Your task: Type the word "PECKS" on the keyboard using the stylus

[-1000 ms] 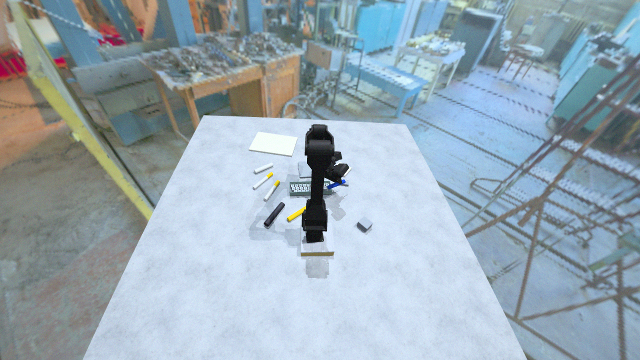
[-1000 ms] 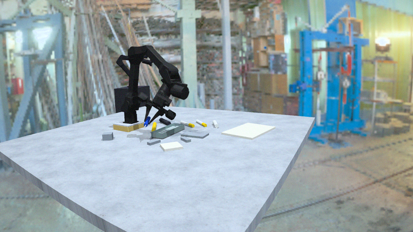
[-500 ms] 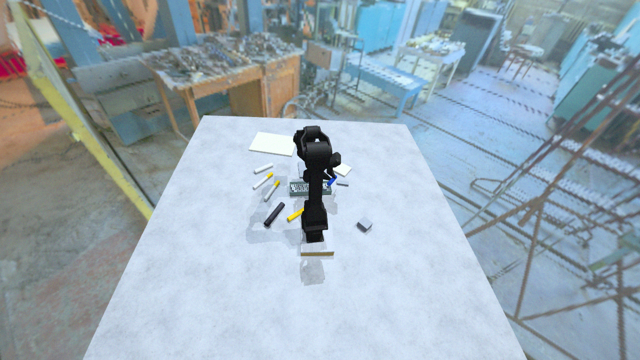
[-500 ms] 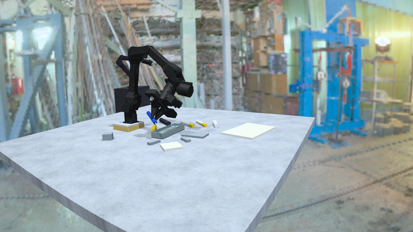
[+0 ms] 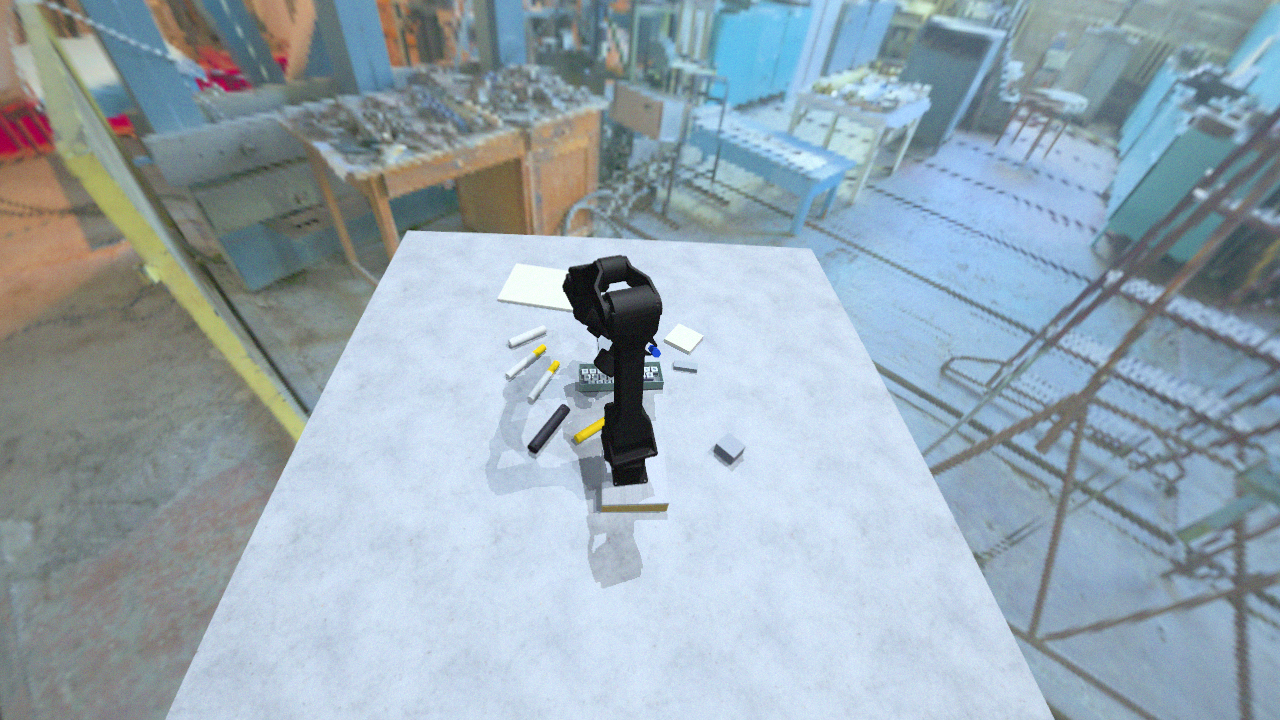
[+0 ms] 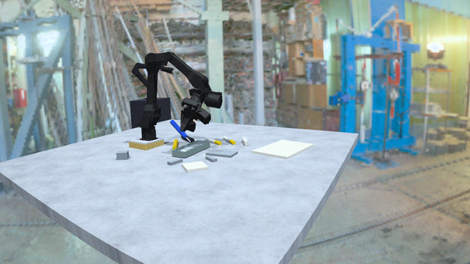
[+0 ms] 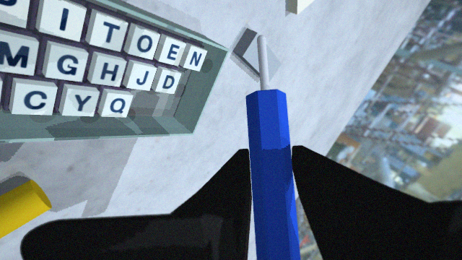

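My gripper (image 7: 270,157) (image 6: 187,129) is shut on the blue stylus (image 7: 268,123) (image 6: 177,127) (image 5: 655,351). Its thin white tip (image 7: 263,61) points down and away from me. The grey-green keyboard (image 7: 203,92) (image 5: 590,376) (image 6: 192,149) with white letter keys lies on the table. In the wrist view it is at the upper left, and the keys N, D and Q form its nearest end. The stylus tip hangs in the air beside that end, off the keys, over a small grey block (image 7: 247,45). The arm hides the keyboard's middle in the top view.
A yellow marker (image 7: 22,206) (image 5: 588,430), a black cylinder (image 5: 548,428) and white markers (image 5: 526,336) lie left of the keyboard. A grey cube (image 5: 728,449) (image 6: 122,154), a small white pad (image 5: 682,337) (image 6: 194,166), a grey slab (image 6: 221,153) and a large white pad (image 5: 537,286) (image 6: 282,148) lie around it.
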{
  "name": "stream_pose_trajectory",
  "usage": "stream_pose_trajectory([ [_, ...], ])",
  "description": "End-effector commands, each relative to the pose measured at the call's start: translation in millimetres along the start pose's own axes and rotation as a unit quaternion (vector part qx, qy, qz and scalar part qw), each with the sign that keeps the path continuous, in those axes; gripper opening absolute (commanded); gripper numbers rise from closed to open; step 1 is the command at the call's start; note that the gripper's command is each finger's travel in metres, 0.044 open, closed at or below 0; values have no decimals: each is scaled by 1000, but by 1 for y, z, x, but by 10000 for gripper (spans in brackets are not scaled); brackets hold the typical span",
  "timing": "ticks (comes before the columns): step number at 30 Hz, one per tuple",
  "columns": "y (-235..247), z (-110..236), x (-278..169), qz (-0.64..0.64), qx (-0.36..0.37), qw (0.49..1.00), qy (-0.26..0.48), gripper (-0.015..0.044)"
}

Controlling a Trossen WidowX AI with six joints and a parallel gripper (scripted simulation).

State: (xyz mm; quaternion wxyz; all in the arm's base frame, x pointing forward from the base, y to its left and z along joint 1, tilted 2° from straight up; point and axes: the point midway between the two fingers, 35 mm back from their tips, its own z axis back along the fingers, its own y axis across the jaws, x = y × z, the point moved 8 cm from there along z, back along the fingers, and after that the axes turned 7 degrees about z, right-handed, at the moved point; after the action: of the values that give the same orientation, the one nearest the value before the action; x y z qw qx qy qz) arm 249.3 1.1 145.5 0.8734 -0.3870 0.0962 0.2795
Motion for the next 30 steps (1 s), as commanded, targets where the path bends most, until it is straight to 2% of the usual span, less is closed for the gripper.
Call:
stream_pose_trajectory([
  [1, 7, 9, 1, 96, -28, 995, -10, 0],
  [8, 16, 22, 4, 236, -68, 969, -21, 0],
  [15, 26, 36, 5, 369, -111, 923, -24, 0],
  [30, 48, 63, 5, 613, -204, 764, 2, 0],
])
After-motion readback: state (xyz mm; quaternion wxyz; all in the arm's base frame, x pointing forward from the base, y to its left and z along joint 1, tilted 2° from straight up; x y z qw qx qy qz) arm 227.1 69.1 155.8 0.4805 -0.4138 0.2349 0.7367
